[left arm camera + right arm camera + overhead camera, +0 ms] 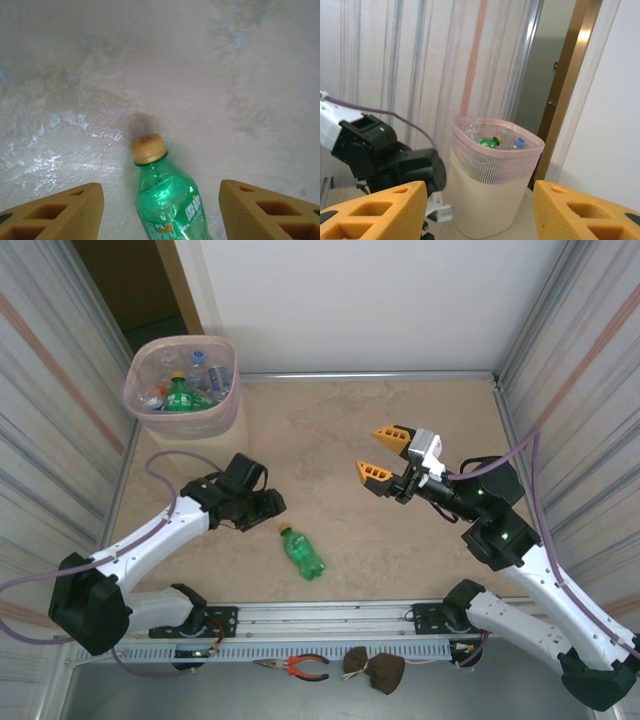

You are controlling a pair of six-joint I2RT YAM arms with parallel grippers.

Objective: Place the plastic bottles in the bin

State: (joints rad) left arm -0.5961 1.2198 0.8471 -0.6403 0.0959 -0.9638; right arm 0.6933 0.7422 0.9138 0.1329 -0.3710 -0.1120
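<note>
No lettering is legible. The crumpled green plastic bottle with a yellow cap (167,200), at the lower middle of the left wrist view, bears small white and orange print, too blurred to read.

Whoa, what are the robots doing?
The left gripper hangs open over a green bottle lying on the table, not yet touching it. The right gripper is raised, open and empty. The bin in the far left corner already holds several bottles.
</note>
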